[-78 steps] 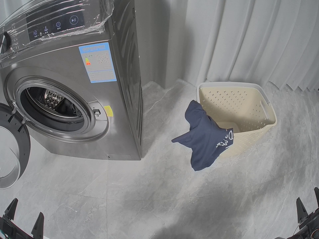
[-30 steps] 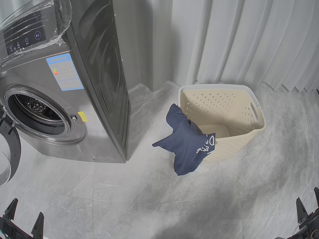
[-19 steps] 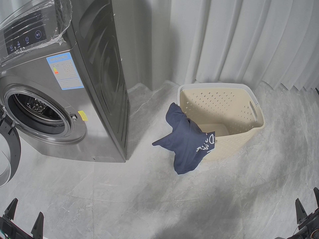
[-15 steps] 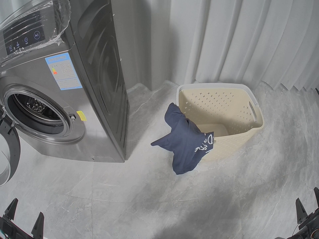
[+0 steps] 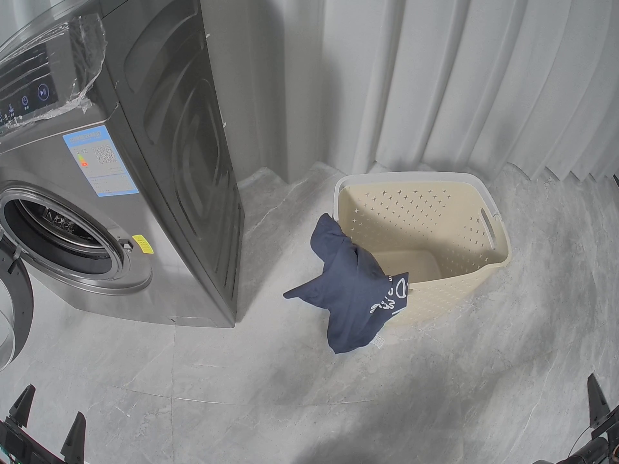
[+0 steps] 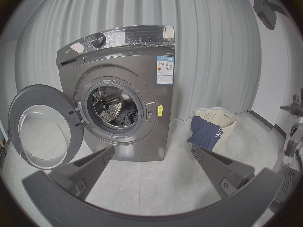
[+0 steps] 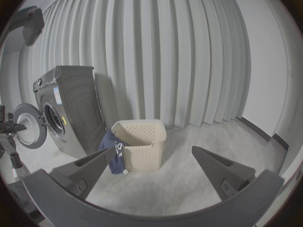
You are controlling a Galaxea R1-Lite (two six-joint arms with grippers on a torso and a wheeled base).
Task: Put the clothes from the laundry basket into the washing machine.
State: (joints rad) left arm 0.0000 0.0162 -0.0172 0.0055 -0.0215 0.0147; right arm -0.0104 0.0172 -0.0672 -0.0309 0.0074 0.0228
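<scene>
The cream laundry basket [image 5: 419, 177] stands on the floor right of centre. A navy garment [image 5: 351, 285] hangs over its near left corner and spills onto the floor. The grey washing machine [image 5: 161, 162] is on the left, its round door [image 5: 9, 310] swung open. Dark clothes [image 6: 124, 119] lie inside the drum. My left gripper [image 5: 51, 414] is low at the near left, open and holding nothing [image 6: 151, 150]. My right gripper [image 5: 606, 407] sits low at the near right, well short of the basket [image 7: 145, 155], open with nothing in it [image 7: 153, 149].
White pleated curtains [image 5: 451, 66] close off the back. Bare grey marble floor [image 5: 271, 381] stretches between me, the machine and the basket. A dark skirting edge [image 7: 262, 133] runs along the far right wall.
The head view has swung to the right, so the machine and basket sit further left in the picture. The garment, basket and door have not moved. Both grippers stay open.
</scene>
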